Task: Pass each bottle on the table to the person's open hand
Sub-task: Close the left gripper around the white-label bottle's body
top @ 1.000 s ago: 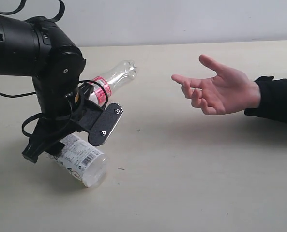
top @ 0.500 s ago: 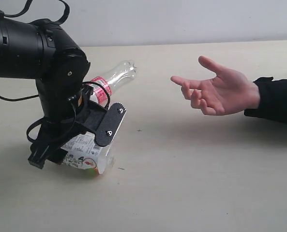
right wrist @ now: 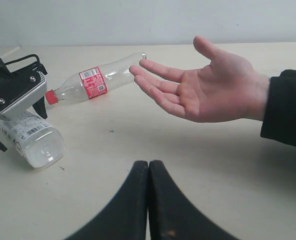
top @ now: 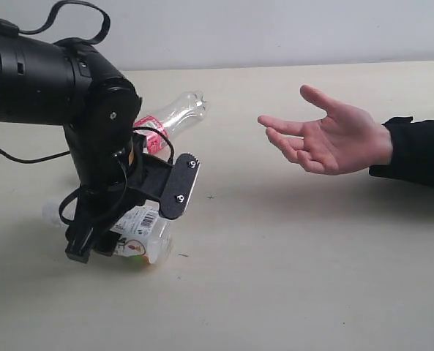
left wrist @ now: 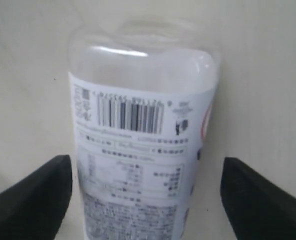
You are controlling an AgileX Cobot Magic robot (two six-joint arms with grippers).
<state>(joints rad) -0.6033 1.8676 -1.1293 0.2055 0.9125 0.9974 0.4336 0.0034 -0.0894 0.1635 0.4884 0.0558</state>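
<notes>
While my left gripper [left wrist: 145, 161] hangs low over the table [top: 297, 285], its jaws stand wide apart, and a clear white-labelled bottle [left wrist: 138, 150] lies on its side between them. In my left wrist view the label [left wrist: 133, 185] faces up, with a barcode [left wrist: 130, 114] printed near the bottle's base. One of my dark fingers [left wrist: 28, 200] sits just beside the bottle's flank, and I cannot tell whether it touches. The other finger stands apart from the bottle, with a strip of bare tabletop showing between the two. I am not gripping the bottle; it rests on the table under my open jaws.

Farther back on the table lies the slim red-capped bottle [top: 176, 115], also on its side. Its cap end is partly hidden behind my left arm [top: 48, 77] in the exterior view, and its base points toward the person's hand [top: 337, 139]. That hand is held above the table on the right, palm up and fingers loosely spread, with a dark sleeve [top: 418, 150] at the wrist. It is near the slim bottle but not touching it.

My right gripper [right wrist: 148, 200] is closed, its two fingers pressed flat together. It hovers over the bare table in front of the open hand.
</notes>
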